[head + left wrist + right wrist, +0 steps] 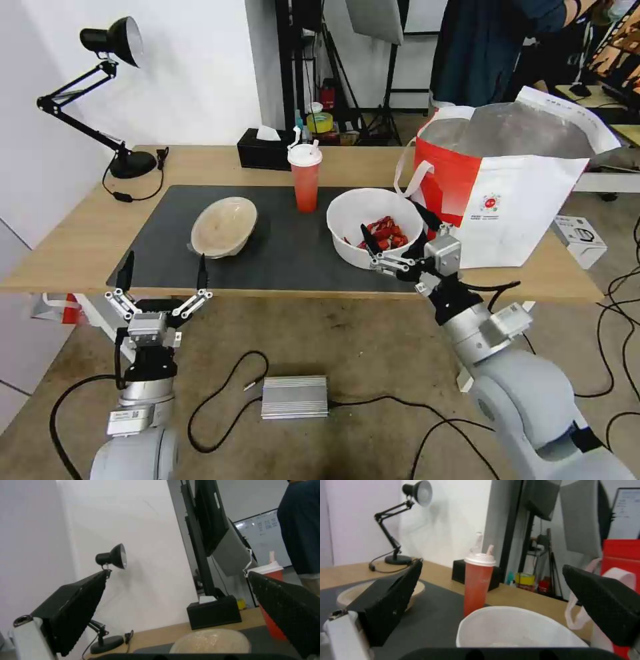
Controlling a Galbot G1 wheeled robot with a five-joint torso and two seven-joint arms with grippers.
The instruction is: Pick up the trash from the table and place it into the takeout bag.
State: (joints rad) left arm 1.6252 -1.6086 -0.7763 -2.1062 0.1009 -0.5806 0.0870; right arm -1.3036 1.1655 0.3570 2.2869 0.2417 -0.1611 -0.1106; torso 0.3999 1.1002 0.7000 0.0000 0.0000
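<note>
Right gripper [398, 237] is at the near rim of the white bowl [353, 217], jaws spread wide w/ nothing between them; one finger is over the bowl's inside near the red scraps [384, 233], the other toward the bag side. Bowl sits on the right part of the dark mat [280, 250], just beside the takeout bag [527, 200]. From the right wrist the bowl's rim [516, 620] lies right below the open fingers [396, 597], w/ the cup [478, 585] behind it.

Left gripper [162, 283] hangs at the front edge of the table [73, 247], also wide open and empty, just short of the beige bowl [223, 227]. That bowl rests tilted on the left half of the mat. From the left wrist the beige bowl [210, 641] shows low between the open fingers [76, 610].

Red cup [305, 179] w/ white lid and straws stands upright at the mat's back edge, between the two bowls. Bag stands open at the table's right end, foil lining showing, white strap hanging toward the white bowl.

Black lamp [110, 73] at the back left corner, black tissue box [265, 150] behind the cup, small white box [579, 240] right of the bag
</note>
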